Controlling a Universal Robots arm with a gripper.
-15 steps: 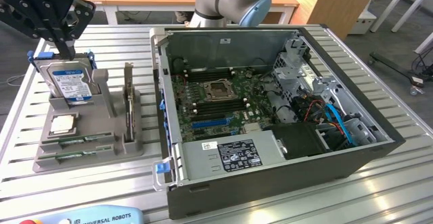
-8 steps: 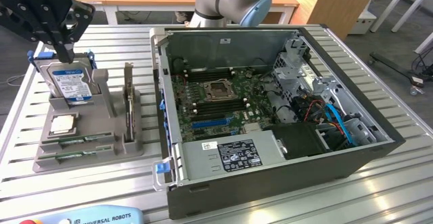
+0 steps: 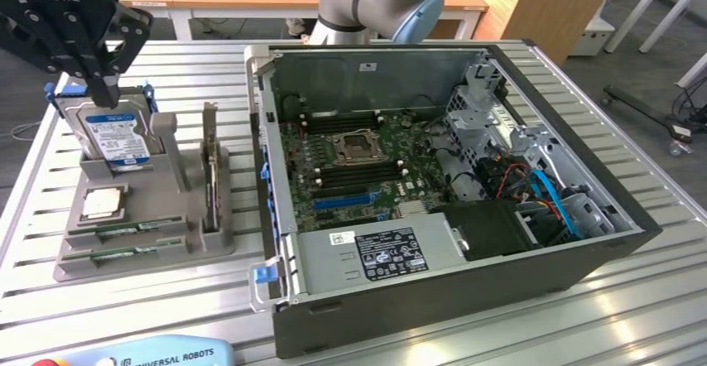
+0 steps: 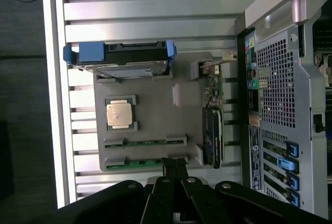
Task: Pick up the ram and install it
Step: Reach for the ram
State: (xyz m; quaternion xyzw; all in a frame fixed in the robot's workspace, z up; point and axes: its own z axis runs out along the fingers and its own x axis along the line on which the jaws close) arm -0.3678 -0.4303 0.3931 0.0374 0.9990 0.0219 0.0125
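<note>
With fingers pressed together on nothing, the gripper (image 3: 105, 93) is hovering over the grey parts holder (image 3: 165, 209) at the exterior view's left of the open computer case (image 3: 442, 300), while the ram (image 3: 124, 232) is lying in the holder, not yet picked up or installed.

Exterior camera: high, mid-range, angled down across table (image 3: 618, 308); parts tray (image 3: 221, 240) at 9 o'clock of computer case (image 3: 442, 308). Wrist camera: close, straight down. Both share tray, case edge.

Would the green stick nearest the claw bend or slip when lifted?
Probably stiff: the ram is a flat circuit board. Likely light, being so thin. Only a narrow edge shows above the holder, so it may slip.
</note>
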